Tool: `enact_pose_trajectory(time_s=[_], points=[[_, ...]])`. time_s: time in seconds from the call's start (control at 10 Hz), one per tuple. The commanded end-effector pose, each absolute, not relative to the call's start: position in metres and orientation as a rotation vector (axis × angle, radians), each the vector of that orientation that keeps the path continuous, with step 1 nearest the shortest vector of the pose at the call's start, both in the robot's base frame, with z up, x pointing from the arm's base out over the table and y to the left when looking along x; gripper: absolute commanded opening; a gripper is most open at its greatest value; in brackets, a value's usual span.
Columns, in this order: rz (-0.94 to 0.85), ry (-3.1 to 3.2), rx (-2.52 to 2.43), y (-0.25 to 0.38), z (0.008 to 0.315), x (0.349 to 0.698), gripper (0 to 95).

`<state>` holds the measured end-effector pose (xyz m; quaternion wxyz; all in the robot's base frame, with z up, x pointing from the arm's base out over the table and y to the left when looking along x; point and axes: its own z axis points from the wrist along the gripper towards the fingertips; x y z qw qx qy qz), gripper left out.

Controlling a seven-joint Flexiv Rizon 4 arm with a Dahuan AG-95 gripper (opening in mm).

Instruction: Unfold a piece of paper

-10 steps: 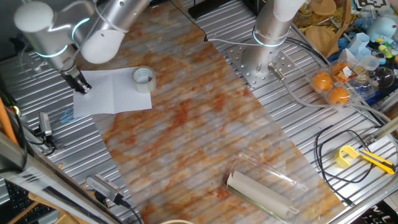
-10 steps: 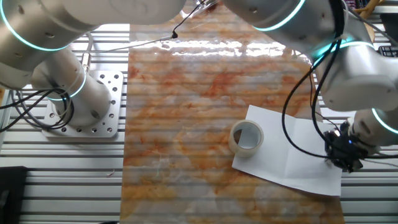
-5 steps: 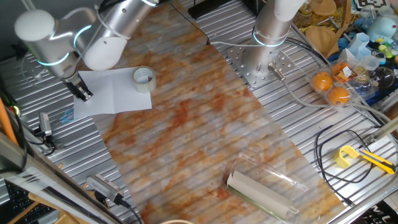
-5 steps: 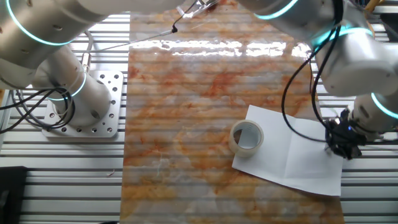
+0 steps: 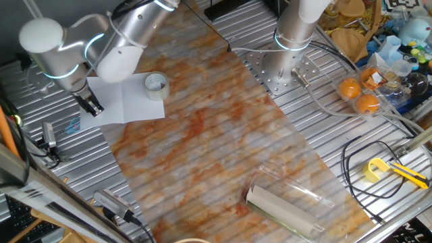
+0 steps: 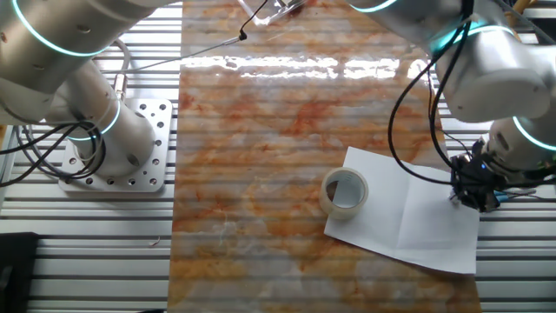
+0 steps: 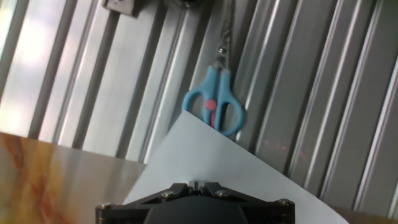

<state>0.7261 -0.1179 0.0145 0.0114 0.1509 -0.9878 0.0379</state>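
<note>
Plain white rectangular paper sheet (image 5: 125, 100) (image 6: 408, 214) (image 7: 217, 171) lies open, centre crease visible, on orange marbled mat (image 5: 223, 135). Clear tape roll (image 5: 156, 85) (image 6: 345, 192) sits on one half. Black two-finger gripper (image 5: 92, 106) (image 6: 473, 193) at opposite edge; fingers closed. Blue-handled scissors (image 7: 213, 106) just beyond paper corner.

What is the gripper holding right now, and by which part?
Nothing. The gripper sits at the outer edge of the piece of paper, near a corner, and the fingertips are closed.
</note>
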Motion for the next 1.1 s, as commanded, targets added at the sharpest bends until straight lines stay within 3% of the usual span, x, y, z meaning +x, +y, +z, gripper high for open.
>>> enact_pose_trajectory(time_s=[0.1,1.1], points=[[0.117,-3.088,0.460,-0.113,0.014,0.725,0.0],[0.098,-3.117,0.448,-0.097,0.023,0.713,0.0]])
